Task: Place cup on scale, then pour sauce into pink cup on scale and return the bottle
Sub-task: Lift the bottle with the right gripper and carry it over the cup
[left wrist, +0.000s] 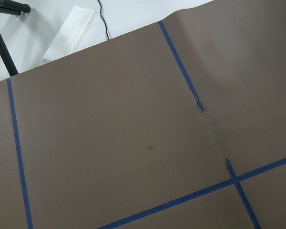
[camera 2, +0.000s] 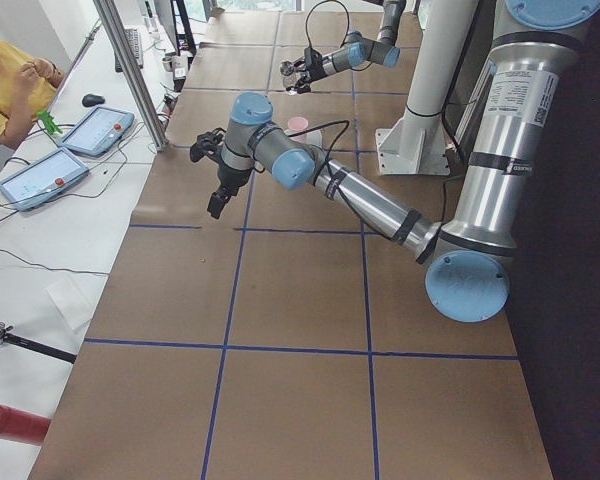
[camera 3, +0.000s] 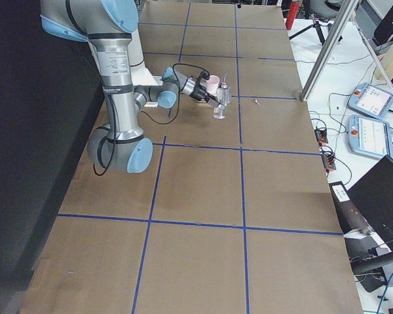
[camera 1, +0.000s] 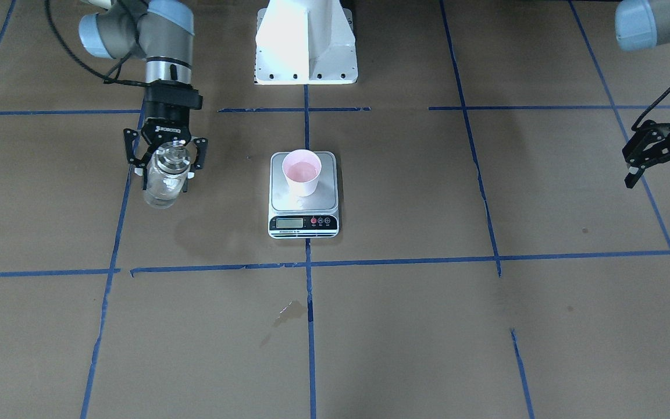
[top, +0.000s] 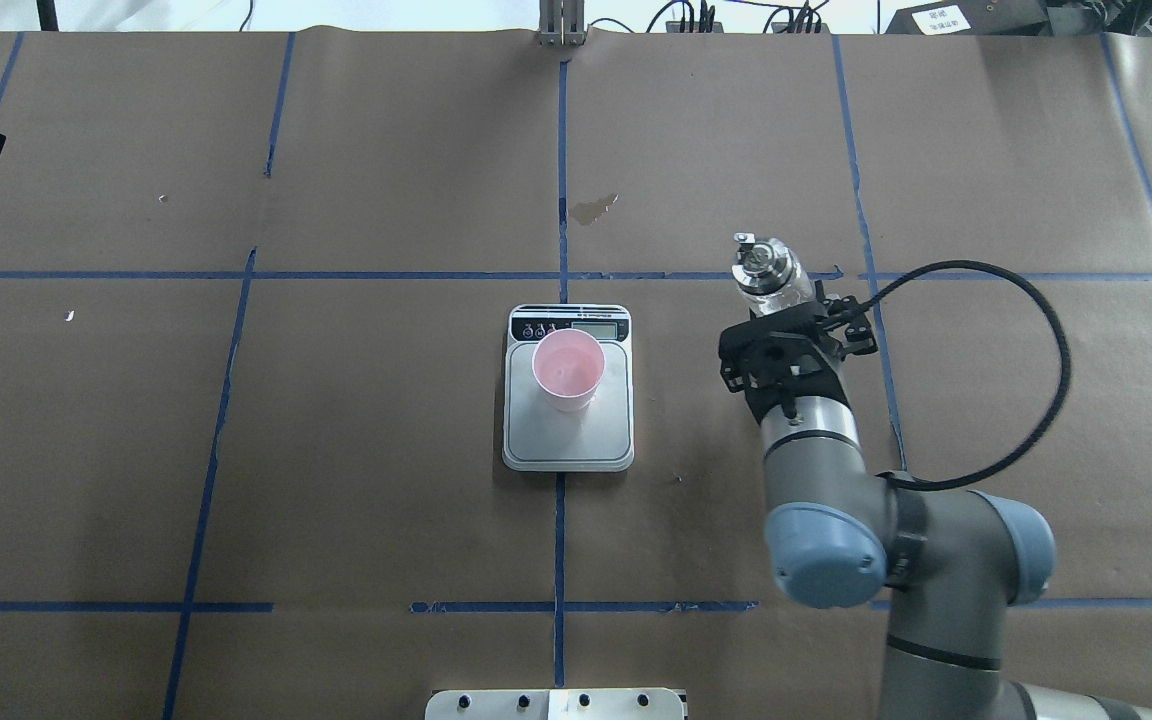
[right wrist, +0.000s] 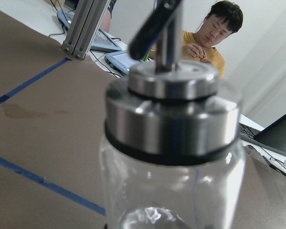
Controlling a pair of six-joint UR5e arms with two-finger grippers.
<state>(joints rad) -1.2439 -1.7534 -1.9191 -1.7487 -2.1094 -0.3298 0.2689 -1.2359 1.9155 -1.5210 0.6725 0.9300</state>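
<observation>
The pink cup (camera 1: 303, 172) stands upright on the steel platform of the scale (camera 1: 324, 196) at the table's middle; they also show in the overhead view, the cup (top: 568, 368) on the scale (top: 576, 445). I cannot tell whether there is liquid in the cup. My right gripper (camera 1: 164, 172) is shut on the clear glass bottle (camera 1: 162, 185), which is upright with its base clear of the table, well to the scale's side. The silver cap fills the right wrist view (right wrist: 171, 100). My left gripper (camera 1: 663, 183) is open and empty, far off on the other side.
The white robot pedestal (camera 1: 306, 46) stands behind the scale. A dark stain (camera 1: 288, 311) marks the paper in front of it. The right arm's black cable (top: 1041, 380) loops outward. An operator (camera 2: 10, 85) and tablets (camera 2: 40, 175) sit beyond the table's far edge.
</observation>
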